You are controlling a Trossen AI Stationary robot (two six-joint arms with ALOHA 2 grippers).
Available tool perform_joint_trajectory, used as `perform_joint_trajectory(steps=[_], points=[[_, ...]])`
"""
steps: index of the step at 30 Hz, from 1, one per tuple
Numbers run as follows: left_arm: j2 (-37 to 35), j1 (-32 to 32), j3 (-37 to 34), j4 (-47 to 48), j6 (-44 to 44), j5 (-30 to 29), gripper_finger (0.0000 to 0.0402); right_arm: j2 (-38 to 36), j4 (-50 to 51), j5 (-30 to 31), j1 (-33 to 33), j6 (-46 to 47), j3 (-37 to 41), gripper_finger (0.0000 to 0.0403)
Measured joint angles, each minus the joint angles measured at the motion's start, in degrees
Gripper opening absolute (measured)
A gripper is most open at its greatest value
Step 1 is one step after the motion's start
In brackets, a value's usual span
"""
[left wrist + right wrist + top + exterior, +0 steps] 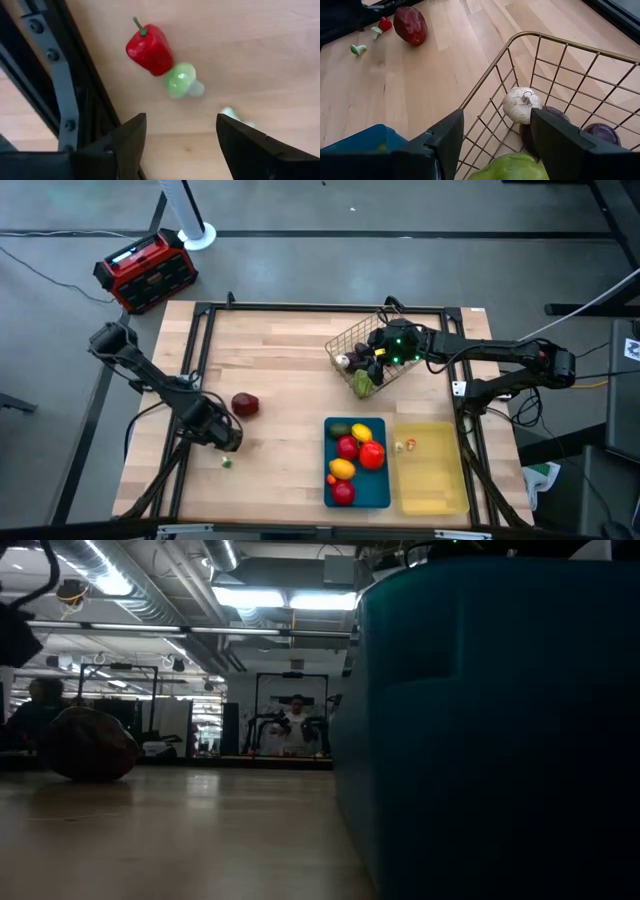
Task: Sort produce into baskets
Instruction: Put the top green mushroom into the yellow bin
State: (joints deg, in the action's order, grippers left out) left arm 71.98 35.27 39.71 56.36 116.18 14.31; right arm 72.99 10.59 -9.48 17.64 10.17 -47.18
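Observation:
My left gripper (180, 137) stands open, pointing down at the table near its left edge (226, 438), with nothing between its fingers. Just beyond the fingertips lie a small red pepper (149, 47), a green mushroom-shaped piece (180, 81) and a pale green bit (232, 115). A dark red fruit (244, 404) rests on the wood close by. My right gripper (495, 142) is open above the wire basket (368, 350), which holds a white bulb (522, 105), purple pieces (602, 132) and a green one (512, 169). The blue tray (383, 492) holds several red, yellow and green pieces.
A pale yellow tray (432, 480) with two small pieces stands right of the blue one. A black metal frame (60, 85) runs along the table's left edge beside my left gripper. A red-and-black box (145, 270) sits on the floor beyond the far left corner.

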Motion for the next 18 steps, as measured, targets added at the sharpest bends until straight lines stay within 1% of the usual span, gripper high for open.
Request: perform_joint_trajectory(steps=[7,13,18], points=[[1.9,0.0,-3.8,-5.1,0.0,-0.1,0.0214,0.0,0.0,0.0,0.0,0.0,0.0,0.0227],[2.1,0.0,-6.7,-8.7,0.0,-0.2,0.0193,0.0,0.0,0.0,0.0,0.0,0.0,0.0227],[2.1,0.0,-6.9,-9.1,0.0,-0.2,0.0169,0.0,0.0,0.0,0.0,0.0,0.0,0.0227]])
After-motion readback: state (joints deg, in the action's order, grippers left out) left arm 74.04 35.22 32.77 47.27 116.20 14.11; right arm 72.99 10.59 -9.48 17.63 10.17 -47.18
